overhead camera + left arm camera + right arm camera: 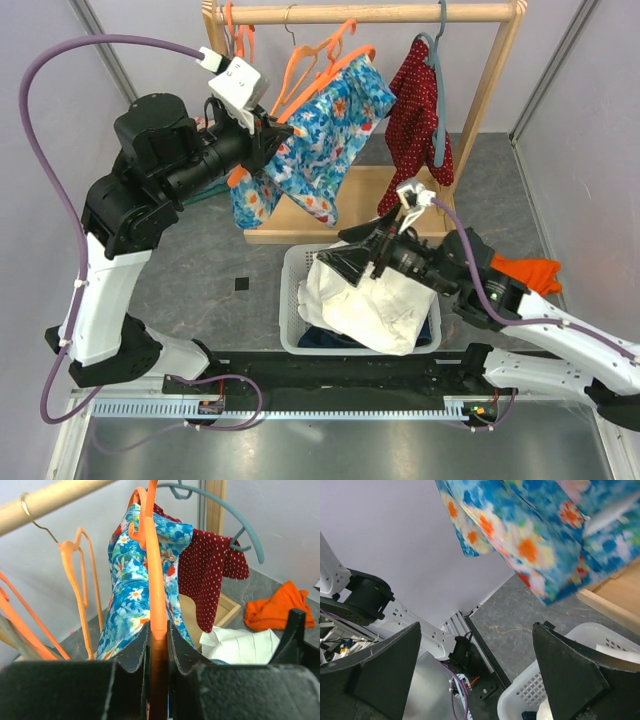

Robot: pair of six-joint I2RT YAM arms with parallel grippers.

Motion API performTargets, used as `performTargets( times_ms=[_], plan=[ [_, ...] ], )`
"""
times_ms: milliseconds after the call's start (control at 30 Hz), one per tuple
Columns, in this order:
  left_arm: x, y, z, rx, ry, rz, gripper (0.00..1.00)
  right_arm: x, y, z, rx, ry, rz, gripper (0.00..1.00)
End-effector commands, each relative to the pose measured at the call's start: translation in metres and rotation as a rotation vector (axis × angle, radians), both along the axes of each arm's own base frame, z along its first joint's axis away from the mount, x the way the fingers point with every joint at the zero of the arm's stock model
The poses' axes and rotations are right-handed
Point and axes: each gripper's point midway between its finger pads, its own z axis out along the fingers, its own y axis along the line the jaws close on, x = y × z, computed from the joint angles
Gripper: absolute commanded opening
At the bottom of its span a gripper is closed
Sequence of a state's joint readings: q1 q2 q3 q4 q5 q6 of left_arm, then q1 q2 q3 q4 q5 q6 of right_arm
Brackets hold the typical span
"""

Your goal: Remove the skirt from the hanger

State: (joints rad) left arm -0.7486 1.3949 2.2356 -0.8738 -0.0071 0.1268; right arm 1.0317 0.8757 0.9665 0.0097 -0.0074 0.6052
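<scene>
My left gripper (pixel 262 135) is shut on the lower bar of an orange hanger (pixel 155 580), seen close in the left wrist view (pixel 159 630). That hanger (pixel 322 72) is off the rail and carries a blue floral-print garment (pixel 320 140). The navy denim skirt does not show clearly. Only a strip of dark navy fabric (pixel 320 338) shows in the white basket (pixel 290 300), under a white garment (pixel 370 300). My right gripper (pixel 345 262) is open and empty above the basket's left side, below the floral garment (pixel 535 535).
A wooden rack (pixel 380 13) holds more orange hangers (pixel 240 40), a wire hanger (pixel 290 25) and a grey-blue hanger (pixel 438 100) with a red dotted garment (pixel 415 105). The rack's wooden base (pixel 370 195) lies behind the basket. An orange cloth (pixel 530 270) lies at the right.
</scene>
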Motion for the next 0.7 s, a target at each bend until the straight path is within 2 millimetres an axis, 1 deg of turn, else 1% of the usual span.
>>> performTargets(
  times_ms=[0,33,67,133,167,200,233,267,300,333,367,400,433,467,500,533,567,633,667],
  plan=[
    [-0.009,-0.004,0.014,-0.059,-0.025,-0.045,0.02,0.008,0.020,0.041,0.048,-0.112,0.015,0.98],
    [-0.010,-0.005,0.014,-0.059,-0.023,-0.048,0.02,0.010,0.021,0.044,0.044,-0.122,0.007,0.98],
    [-0.010,-0.005,0.014,-0.060,-0.022,-0.050,0.02,0.012,0.022,0.052,0.048,-0.138,0.002,0.98],
    [-0.011,-0.004,0.014,-0.061,-0.023,-0.053,0.02,0.019,0.030,0.043,-0.002,-0.148,-0.009,0.98],
    [-0.013,-0.004,0.016,-0.065,-0.028,-0.056,0.02,0.025,0.029,0.048,-0.012,-0.159,-0.037,0.98],
    [-0.014,-0.003,0.017,-0.065,-0.028,-0.058,0.02,0.031,0.034,0.041,-0.051,-0.159,-0.053,0.98],
    [-0.015,-0.003,0.017,-0.067,-0.028,-0.059,0.02,0.036,0.034,0.028,-0.129,-0.177,-0.073,0.98],
    [-0.016,-0.002,0.018,-0.069,-0.030,-0.062,0.02,0.039,0.032,0.035,-0.147,-0.196,-0.109,0.98],
    [-0.016,-0.003,0.016,-0.066,-0.024,-0.065,0.02,0.046,0.034,0.030,-0.198,-0.211,-0.137,0.98],
    [-0.016,-0.003,0.015,-0.064,-0.024,-0.068,0.02,0.043,0.034,0.030,-0.263,-0.250,-0.142,0.98],
    [-0.017,-0.002,0.015,-0.065,-0.023,-0.067,0.02,0.051,0.032,0.026,-0.310,-0.261,-0.195,0.98],
    [-0.017,-0.003,0.014,-0.063,-0.023,-0.068,0.02,0.053,0.030,0.019,-0.366,-0.268,-0.215,0.98],
    [-0.017,-0.003,0.014,-0.064,-0.022,-0.068,0.02,0.049,0.030,0.025,-0.396,-0.309,-0.222,0.98],
    [-0.017,-0.003,0.014,-0.062,-0.020,-0.068,0.02,0.057,0.028,0.019,-0.443,-0.311,-0.272,0.98],
    [-0.017,-0.003,0.014,-0.065,-0.021,-0.068,0.02,0.058,0.025,0.015,-0.485,-0.318,-0.289,0.98],
    [-0.017,-0.003,0.014,-0.062,-0.020,-0.070,0.02,0.056,0.024,0.018,-0.510,-0.345,-0.304,0.98],
    [-0.017,-0.003,0.014,-0.063,-0.021,-0.068,0.02,0.061,0.018,0.017,-0.536,-0.346,-0.352,0.98],
    [-0.017,-0.002,0.014,-0.060,-0.024,-0.067,0.02,0.061,0.013,0.015,-0.571,-0.363,-0.376,0.98],
    [-0.017,-0.003,0.014,-0.060,-0.024,-0.067,0.02,0.063,0.006,0.017,-0.578,-0.364,-0.412,0.98]
  ],
)
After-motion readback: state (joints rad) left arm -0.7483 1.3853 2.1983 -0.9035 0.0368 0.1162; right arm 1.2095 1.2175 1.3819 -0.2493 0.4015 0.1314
